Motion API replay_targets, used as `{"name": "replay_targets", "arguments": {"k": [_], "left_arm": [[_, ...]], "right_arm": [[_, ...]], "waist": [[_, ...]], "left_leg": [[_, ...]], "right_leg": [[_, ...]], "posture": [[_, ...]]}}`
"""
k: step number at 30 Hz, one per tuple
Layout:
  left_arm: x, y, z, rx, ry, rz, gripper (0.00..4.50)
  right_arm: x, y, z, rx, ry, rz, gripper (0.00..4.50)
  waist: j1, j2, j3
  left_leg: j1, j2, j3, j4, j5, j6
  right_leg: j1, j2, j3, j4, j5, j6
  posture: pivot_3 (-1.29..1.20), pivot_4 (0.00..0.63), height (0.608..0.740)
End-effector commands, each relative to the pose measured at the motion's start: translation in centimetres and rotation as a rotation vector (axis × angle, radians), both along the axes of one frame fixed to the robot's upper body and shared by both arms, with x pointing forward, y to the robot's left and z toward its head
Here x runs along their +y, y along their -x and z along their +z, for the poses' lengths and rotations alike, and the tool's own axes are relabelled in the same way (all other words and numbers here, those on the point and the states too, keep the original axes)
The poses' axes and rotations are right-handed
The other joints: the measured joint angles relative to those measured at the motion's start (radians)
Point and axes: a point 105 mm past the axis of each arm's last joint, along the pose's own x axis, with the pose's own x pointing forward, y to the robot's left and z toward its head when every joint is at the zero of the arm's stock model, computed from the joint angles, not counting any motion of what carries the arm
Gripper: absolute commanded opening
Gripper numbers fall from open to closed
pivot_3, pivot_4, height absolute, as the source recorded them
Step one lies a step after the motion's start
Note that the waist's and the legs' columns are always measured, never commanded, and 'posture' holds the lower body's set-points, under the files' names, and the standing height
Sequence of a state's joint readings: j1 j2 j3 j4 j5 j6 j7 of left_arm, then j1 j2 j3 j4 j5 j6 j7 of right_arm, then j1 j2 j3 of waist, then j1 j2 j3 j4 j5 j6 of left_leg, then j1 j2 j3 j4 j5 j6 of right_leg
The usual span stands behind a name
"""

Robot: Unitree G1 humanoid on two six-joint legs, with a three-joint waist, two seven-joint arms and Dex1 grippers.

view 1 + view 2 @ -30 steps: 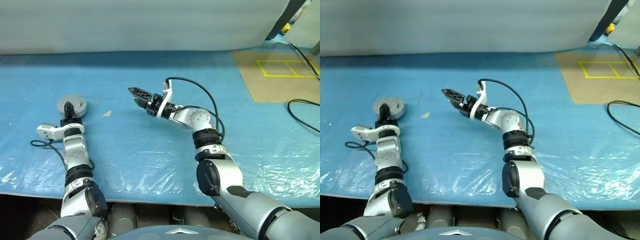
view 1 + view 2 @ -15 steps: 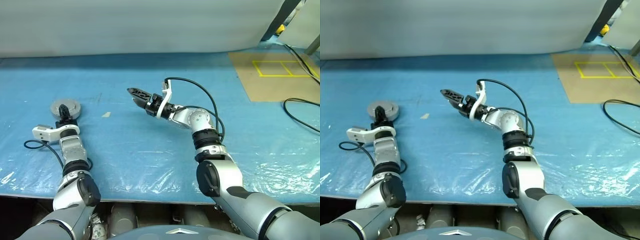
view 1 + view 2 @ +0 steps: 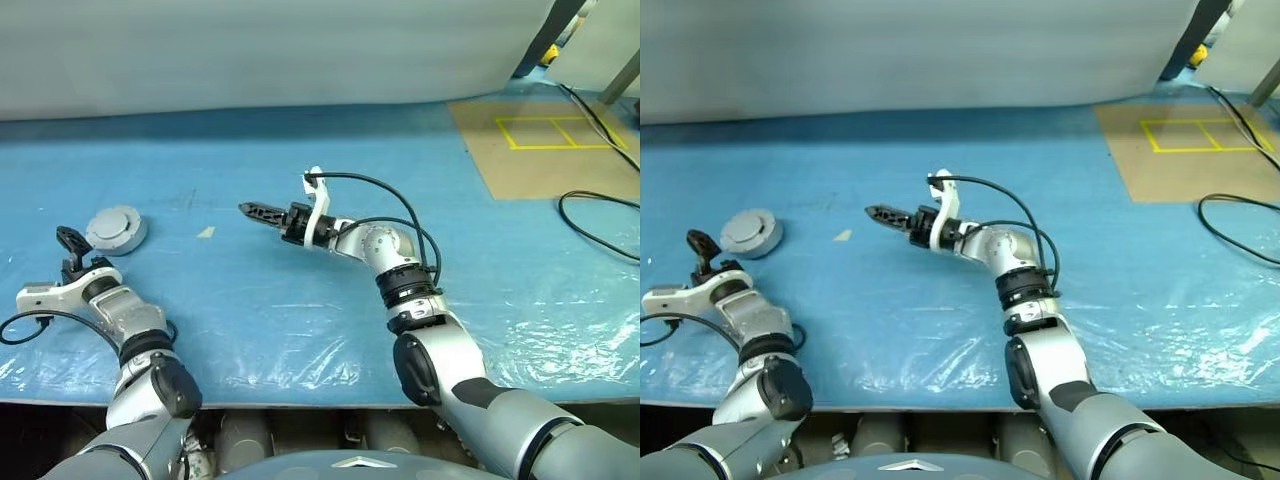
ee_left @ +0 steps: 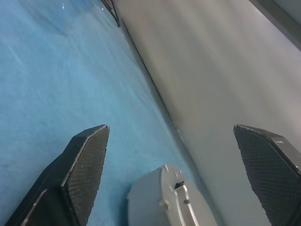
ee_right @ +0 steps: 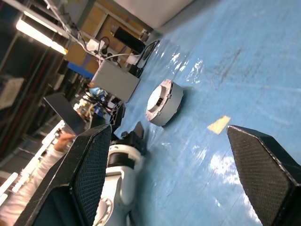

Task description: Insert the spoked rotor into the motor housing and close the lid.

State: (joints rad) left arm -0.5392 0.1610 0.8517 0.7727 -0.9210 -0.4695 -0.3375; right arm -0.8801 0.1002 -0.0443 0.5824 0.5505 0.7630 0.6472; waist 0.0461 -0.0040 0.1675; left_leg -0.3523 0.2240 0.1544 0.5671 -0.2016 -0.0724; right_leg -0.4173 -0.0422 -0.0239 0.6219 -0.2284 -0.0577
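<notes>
The bench [image 3: 300, 300] stretches before me under a blue sheet covered with clear, wrinkled plastic film, a pale wall along its far edge; off to my right lies a brown floor patch [image 3: 530, 150] marked with yellow tape squares, and a black cable [image 3: 590, 215] curls beside it; my right arm reaches across the middle of the bench, pointing toward my left, and my right end effector [image 3: 252, 210] hangs above the sheet with its two black fingers spread wide and nothing between them, as the right wrist view makes plain; my left end effector [image 3: 70, 243] sits low near the left edge, its fingers likewise spread wide apart and empty; the motor housing [image 3: 115, 229] rests flat on the sheet just beyond my left end effector and apart from it, with the lid [image 4: 176, 195] on top showing its smooth light-grey face; a small pale scrap [image 3: 205, 232] lies on the sheet between the motor housing and my right end effector.
</notes>
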Motion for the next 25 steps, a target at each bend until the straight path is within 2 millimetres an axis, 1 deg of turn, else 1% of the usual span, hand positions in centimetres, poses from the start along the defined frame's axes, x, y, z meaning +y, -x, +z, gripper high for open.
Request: {"name": "replay_targets", "arguments": {"k": [1, 4, 7, 9, 11, 13, 15, 17, 19, 22, 25], "left_arm": [[-3.0, -1.0, 3.2, 0.069, -0.337, -0.146, 4.49], [-6.1, -1.5, 4.8, 0.059, -0.517, -0.305, 4.49], [-10.1, -1.6, 5.8, 0.056, -0.730, -0.528, 4.49], [-12.2, -1.4, 6.2, 0.044, -0.820, -0.644, 4.49], [-14.1, -1.2, 6.6, 0.039, -0.923, -0.753, 4.49], [-15.6, -1.1, 6.7, 0.044, -1.026, -0.852, 4.49], [-16.6, -0.9, 6.5, 0.054, -1.106, -0.931, 4.49], [-17.4, -0.5, 6.0, 0.069, -1.175, -1.005, 4.50], [-18.0, -0.2, 5.3, 0.080, -1.219, -1.068, 4.50], [-18.2, 0.1, 4.4, 0.105, -1.257, -1.102, 4.50], [-18.0, 0.1, 4.1, 0.121, -1.272, -1.101, 4.50]], "right_arm": [[-0.3, -0.4, 0.8, -0.249, 0.090, -0.054, 4.11], [-1.0, -0.5, 0.8, -0.411, 0.138, -0.104, 4.11], [-2.5, -0.8, 0.3, -0.528, 0.187, -0.173, 4.11], [-3.4, -0.6, -0.6, -0.623, 0.255, -0.180, 4.11], [-4.5, -0.2, -1.8, -0.661, 0.296, -0.179, 4.11], [-5.6, 0.2, -2.8, -0.684, 0.327, -0.172, 4.11], [-6.4, 0.5, -3.0, -0.695, 0.331, -0.179, 4.11], [-7.2, 0.8, -2.9, -0.708, 0.318, -0.184, 4.45], [-7.5, 1.1, -2.9, -0.732, 0.324, -0.183, 4.48], [-8.0, 1.1, -2.7, -0.739, 0.318, -0.211, 4.48], [-8.1, 1.3, -2.4, -0.734, 0.296, -0.216, 4.48]], "waist": [[0.005, -0.003, 0.000], [0.016, -0.007, 0.001], [0.021, -0.008, 0.002], [0.022, -0.008, 0.001], [0.022, -0.008, 0.001], [0.021, -0.008, 0.002], [0.018, -0.007, 0.002], [0.010, -0.007, 0.002], [0.000, -0.007, 0.002], [-0.005, -0.007, 0.002], [-0.005, -0.007, 0.002]], "left_leg": [[0.000, 0.000, 0.000, -0.001, 0.000, 0.000], [-0.003, 0.001, -0.001, -0.001, 0.000, 0.000], [-0.003, 0.000, -0.001, 0.000, 0.000, 0.000], [-0.003, 0.000, -0.001, -0.001, 0.000, 0.000], [-0.002, 0.000, -0.001, 0.000, 0.000, 0.000], [-0.002, 0.000, -0.001, -0.001, 0.000, 0.000], [-0.001, 0.000, -0.001, -0.001, 0.000, 0.000], [-0.001, 0.000, 0.000, -0.001, 0.000, 0.000], [0.000, 0.000, 0.000, -0.001, 0.000, 0.000], [0.000, 0.000, 0.000, 0.000, 0.000, 0.001], [0.000, 0.000, 0.000, 0.000, 0.000, 0.001]], "right_leg": [[0.000, 0.000, 0.000, 0.000, 0.000, 0.000], [-0.001, 0.000, -0.002, -0.001, 0.000, 0.000], [-0.002, -0.001, -0.002, 0.000, 0.000, 0.000], [-0.002, -0.001, -0.002, 0.000, 0.000, 0.000], [-0.002, -0.001, -0.001, 0.000, 0.000, 0.000], [-0.002, -0.001, -0.001, 0.000, 0.000, 0.000], [-0.002, 0.000, -0.001, 0.001, 0.000, 0.000], [-0.002, 0.000, 0.000, 0.001, 0.000, 0.000], [-0.002, 0.000, 0.001, 0.001, 0.000, 0.000], [-0.002, 0.000, 0.001, 0.001, 0.000, 0.000], [-0.002, 0.000, 0.001, 0.001, -0.001, -0.002]], "posture": [[0.00, 0.150, 0.740], [0.00, 0.150, 0.740], [0.00, 0.150, 0.740], [0.00, 0.150, 0.740], [0.00, 0.150, 0.740], [0.00, 0.150, 0.740], [0.00, 0.150, 0.740], [0.00, 0.150, 0.740], [0.00, 0.150, 0.740], [0.00, 0.150, 0.740], [0.00, 0.150, 0.740]]}}
